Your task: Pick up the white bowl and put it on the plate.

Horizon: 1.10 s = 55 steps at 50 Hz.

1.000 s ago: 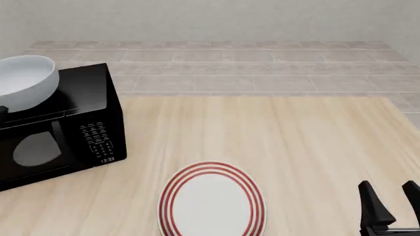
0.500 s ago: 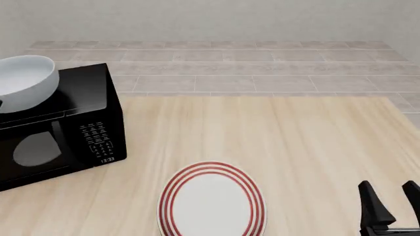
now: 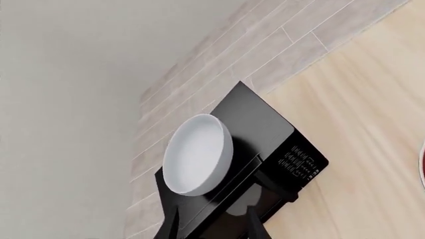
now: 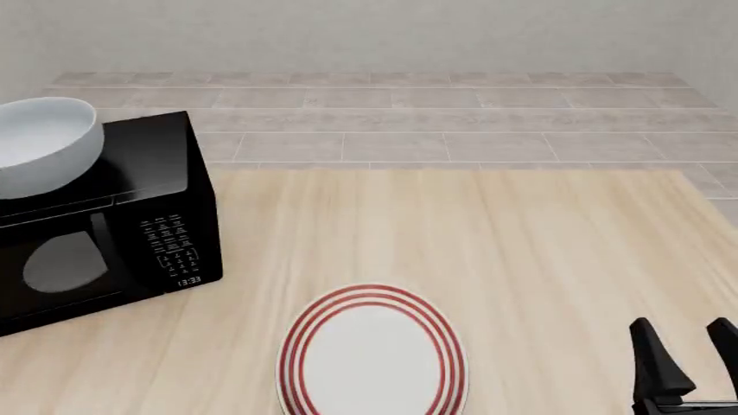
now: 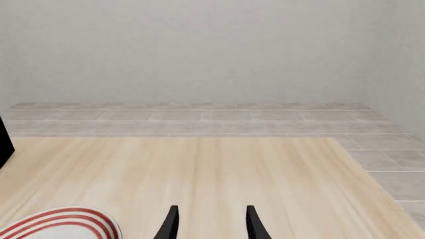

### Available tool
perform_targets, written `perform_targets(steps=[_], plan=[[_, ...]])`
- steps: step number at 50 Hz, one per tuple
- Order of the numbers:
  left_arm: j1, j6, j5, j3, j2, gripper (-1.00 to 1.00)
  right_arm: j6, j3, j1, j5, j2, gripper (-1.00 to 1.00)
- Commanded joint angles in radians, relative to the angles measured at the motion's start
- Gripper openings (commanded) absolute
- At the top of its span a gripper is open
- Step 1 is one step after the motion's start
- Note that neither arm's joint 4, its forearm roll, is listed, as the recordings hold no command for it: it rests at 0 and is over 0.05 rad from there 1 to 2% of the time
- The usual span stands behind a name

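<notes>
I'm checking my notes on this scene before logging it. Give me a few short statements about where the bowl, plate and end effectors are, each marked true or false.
1. The white bowl sits on top of the black microwave. True.
2. The plate already holds the bowl. False: the plate lies bare on the table, apart from the bowl.
3. The right end effector is open and holds nothing. True.
4. The left end effector is shut on the bowl. False: in the left wrist view its fingers stand apart, short of the bowl.
5. The microwave stands at the table's right side. False: it stands at the left in the front view.
</notes>
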Motion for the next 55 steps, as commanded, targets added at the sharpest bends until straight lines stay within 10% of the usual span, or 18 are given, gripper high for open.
perform_targets(steps=[1, 55], plan=[[0.017, 0.014, 0.013, -0.052, 0.047, 1.00, 0.001, 0.000, 0.000, 0.001, -0.001, 1.00], [0.045, 0.027, -0.254, 0.092, 0.217, 1.00, 0.001, 0.000, 0.000, 0.001, -0.001, 1.00]])
